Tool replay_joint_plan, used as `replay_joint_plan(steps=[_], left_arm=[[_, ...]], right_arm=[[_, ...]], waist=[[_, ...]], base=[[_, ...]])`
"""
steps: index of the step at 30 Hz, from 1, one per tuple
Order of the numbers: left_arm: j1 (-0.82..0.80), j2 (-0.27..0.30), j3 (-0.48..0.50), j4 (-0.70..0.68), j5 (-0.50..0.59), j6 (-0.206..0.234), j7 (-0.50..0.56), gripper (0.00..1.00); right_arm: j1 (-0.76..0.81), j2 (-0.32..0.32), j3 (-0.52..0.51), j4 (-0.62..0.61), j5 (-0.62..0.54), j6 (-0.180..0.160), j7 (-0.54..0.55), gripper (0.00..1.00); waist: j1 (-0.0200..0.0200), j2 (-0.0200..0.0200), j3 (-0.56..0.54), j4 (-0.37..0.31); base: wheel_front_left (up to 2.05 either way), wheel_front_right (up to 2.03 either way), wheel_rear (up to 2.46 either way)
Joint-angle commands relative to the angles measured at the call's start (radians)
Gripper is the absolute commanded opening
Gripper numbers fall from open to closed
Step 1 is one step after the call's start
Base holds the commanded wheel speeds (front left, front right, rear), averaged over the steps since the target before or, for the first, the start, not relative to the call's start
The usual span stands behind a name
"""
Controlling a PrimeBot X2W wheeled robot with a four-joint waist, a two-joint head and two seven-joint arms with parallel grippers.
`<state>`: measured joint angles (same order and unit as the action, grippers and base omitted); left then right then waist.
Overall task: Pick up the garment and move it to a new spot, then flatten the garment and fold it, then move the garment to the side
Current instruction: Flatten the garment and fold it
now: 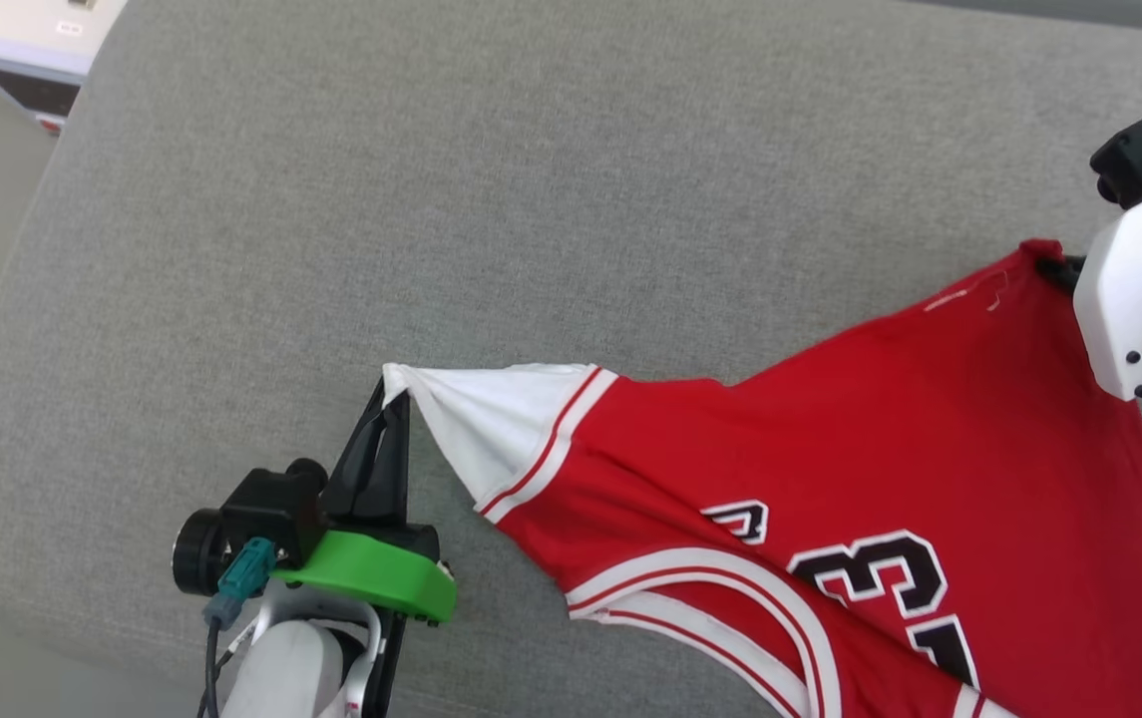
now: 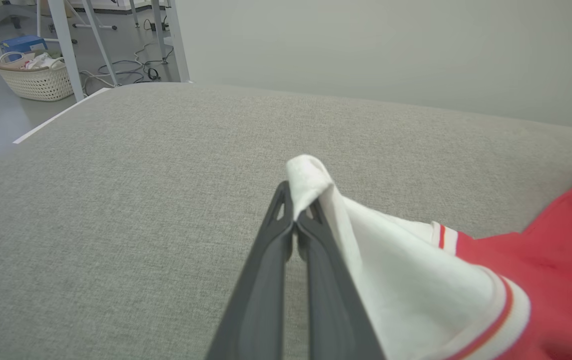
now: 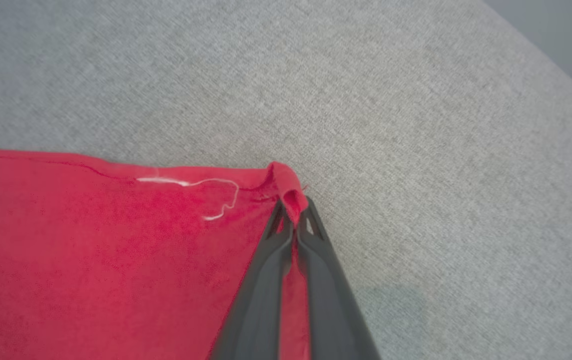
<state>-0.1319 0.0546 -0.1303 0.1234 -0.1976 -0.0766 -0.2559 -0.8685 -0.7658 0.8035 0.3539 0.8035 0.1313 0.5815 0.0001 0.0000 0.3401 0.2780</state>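
Observation:
The garment [image 1: 890, 439] is a red T-shirt with white sleeves, striped trim and black numbers, stretched across the grey cushion [image 1: 491, 199] toward the lower right. My left gripper [image 1: 393, 394] is shut on the tip of a white sleeve [image 2: 310, 182], pulling it to a point. At the right edge, my right gripper [image 1: 1059, 264] is shut on a red hem corner [image 3: 288, 192], where a loose white thread [image 3: 206, 192] lies on the cloth. The shirt's lower part runs out of the head view.
A white box [image 1: 32, 50] sits off the cushion's far left corner. In the left wrist view, a wicker basket [image 2: 36, 75] and metal frame legs [image 2: 66, 45] stand on the floor beyond the cushion edge. Bare cushion lies ahead of both grippers.

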Motion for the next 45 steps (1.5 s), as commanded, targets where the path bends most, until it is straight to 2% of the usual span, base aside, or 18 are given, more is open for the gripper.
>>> replay_joint_plan(steps=[1, 10, 18, 24, 31, 39, 45], left_arm=[[0.011, 0.003, 0.011, -0.001, 0.014, -0.007, -0.006, 0.0], [-0.037, 0.049, 0.046, -0.051, 0.044, -0.024, -0.006, 0.0], [-0.214, 0.092, 0.039, -0.093, 0.046, -0.037, -0.001, 0.0], [-0.404, 0.168, 0.042, -0.115, 0.051, -0.045, 0.039, 0.0], [-0.638, 0.241, -0.014, -0.12, 0.011, -0.052, 0.105, 0.0], [-0.875, 0.256, -0.081, -0.054, -0.056, -0.054, 0.136, 0.0], [-1.072, 0.283, -0.12, 0.054, -0.109, -0.054, 0.144, 0.0]], right_arm=[[0.005, 0.003, -0.008, -0.009, 0.011, -0.001, -0.028, 0.0], [0.056, -0.007, -0.094, -0.076, 0.019, -0.001, -0.197, 0.0], [0.085, 0.019, -0.214, -0.133, -0.009, -0.001, -0.299, 0.0], [0.079, 0.048, -0.324, -0.198, -0.043, -0.001, -0.329, 0.0], [0.032, 0.085, -0.446, -0.28, -0.077, -0.001, -0.3, 0.0], [-0.078, 0.113, -0.525, -0.318, -0.124, -0.001, -0.234, 0.0], [-0.24, 0.128, -0.543, -0.276, -0.17, -0.001, -0.201, 0.0]], waist=[[-0.0001, 0.0, -0.059, -0.032], [-0.0001, 0.0, -0.167, -0.091], [-0.0001, 0.0, -0.221, -0.137], [-0.0001, 0.0, -0.226, -0.171], [-0.0001, 0.0, -0.188, -0.191], [-0.0001, 0.0, -0.089, -0.182], [-0.0001, 0.0, 0.037, -0.179]], base=[[0.0, 0.0, 0.0], [0.0, 0.0, 0.0], [0.0, 0.0, 0.0], [0.0, 0.0, 0.0], [0.0, 0.0, 0.0], [0.0, 0.0, 0.0], [0.0, 0.0, 0.0]])
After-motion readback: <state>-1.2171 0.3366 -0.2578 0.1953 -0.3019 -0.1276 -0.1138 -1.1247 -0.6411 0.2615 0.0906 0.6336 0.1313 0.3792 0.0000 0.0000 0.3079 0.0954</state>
